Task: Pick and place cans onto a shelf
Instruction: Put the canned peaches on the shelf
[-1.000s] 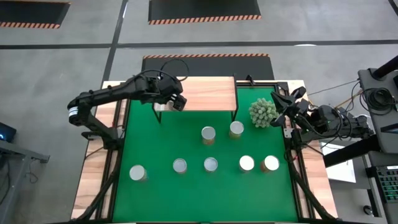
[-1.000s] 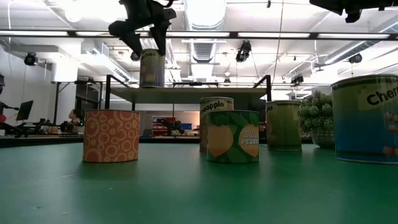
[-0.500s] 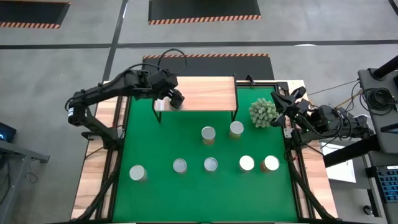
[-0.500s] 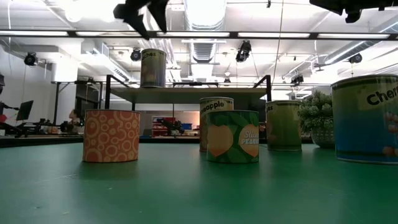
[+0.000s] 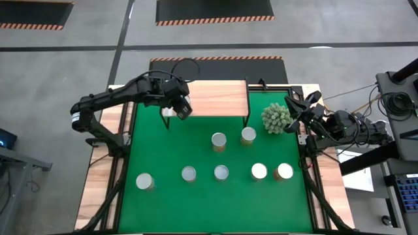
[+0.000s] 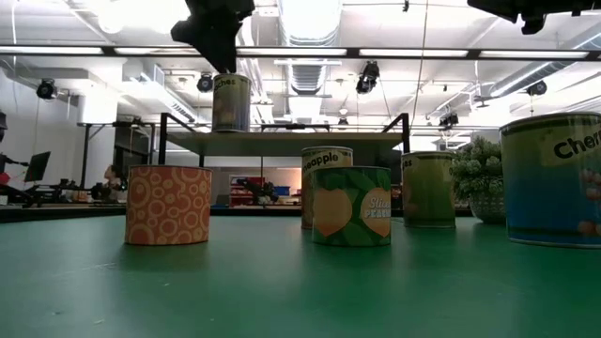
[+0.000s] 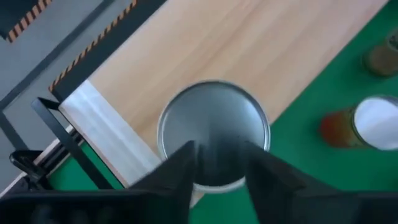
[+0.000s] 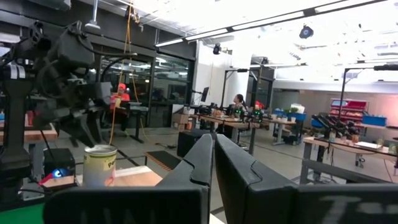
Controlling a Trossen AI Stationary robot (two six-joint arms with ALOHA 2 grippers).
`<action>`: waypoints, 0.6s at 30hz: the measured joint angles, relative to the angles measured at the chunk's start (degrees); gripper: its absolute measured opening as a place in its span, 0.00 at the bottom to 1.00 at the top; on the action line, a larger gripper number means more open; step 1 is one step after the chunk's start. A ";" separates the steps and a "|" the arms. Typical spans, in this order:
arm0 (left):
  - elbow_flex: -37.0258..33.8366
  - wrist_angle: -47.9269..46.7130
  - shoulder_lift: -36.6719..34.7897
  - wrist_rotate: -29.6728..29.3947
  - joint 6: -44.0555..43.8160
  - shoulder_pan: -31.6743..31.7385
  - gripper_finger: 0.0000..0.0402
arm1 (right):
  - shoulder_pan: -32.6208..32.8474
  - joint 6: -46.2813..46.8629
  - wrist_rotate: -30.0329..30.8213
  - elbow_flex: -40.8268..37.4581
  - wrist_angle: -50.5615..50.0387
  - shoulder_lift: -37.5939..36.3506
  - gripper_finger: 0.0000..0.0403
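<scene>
Left hand (image 7: 217,171): apart above can (image 7: 213,132) on shelf (image 5: 212,98) | right hand (image 8: 213,163): together, parked right | advice: lift straight, avoid tipping can.

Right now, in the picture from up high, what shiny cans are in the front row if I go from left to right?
Five cans: far-left can → second can → middle can → fourth can → far-right can.

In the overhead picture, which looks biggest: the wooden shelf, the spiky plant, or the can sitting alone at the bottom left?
1. Shelf, by far.
2. Plant.
3. Can, smallest.
</scene>
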 joint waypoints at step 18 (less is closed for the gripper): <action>-4.76 5.08 0.02 -4.18 -1.51 -0.13 0.00 | 0.00 -0.47 0.00 0.00 -0.04 0.00 0.02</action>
